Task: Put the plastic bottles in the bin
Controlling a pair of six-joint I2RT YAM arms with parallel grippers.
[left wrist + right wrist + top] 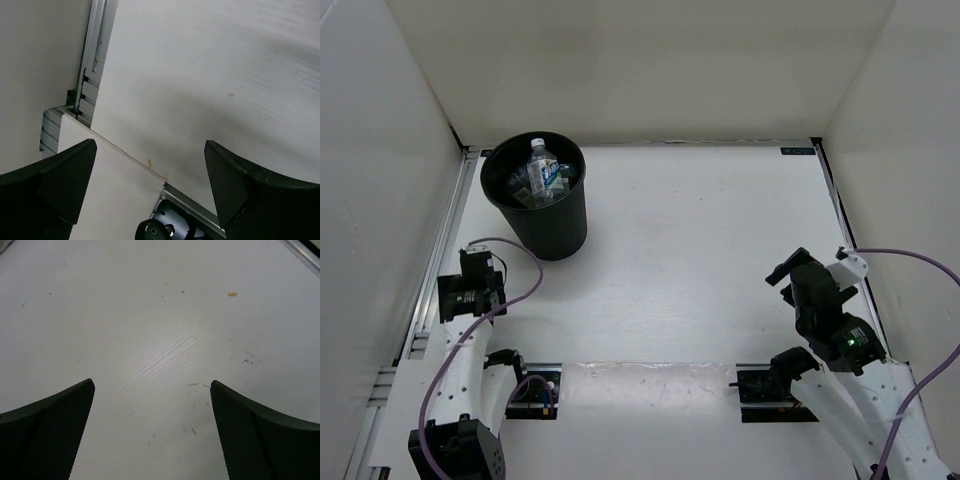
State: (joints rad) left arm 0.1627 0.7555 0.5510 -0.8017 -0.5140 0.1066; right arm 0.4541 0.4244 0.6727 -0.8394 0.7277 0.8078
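Note:
The black bin point(552, 223) stands upright at the back left of the white table. Plastic bottles point(544, 172) lie inside it; a clear one with a label and a white cap is on top. My left gripper point(473, 268) hangs low at the left edge, in front of the bin, open and empty. In the left wrist view its gripper point(150, 165) spans bare table and the edge rail. My right gripper point(792, 277) is at the right side, open with nothing between its fingers. The right wrist view shows its gripper point(152, 410) over bare table.
White walls close in the table on the left, back and right. An aluminium rail point(96, 55) runs along the left edge. Both arm bases point(535, 392) sit at the near edge. Small crumbs point(232, 294) dot the table surface.

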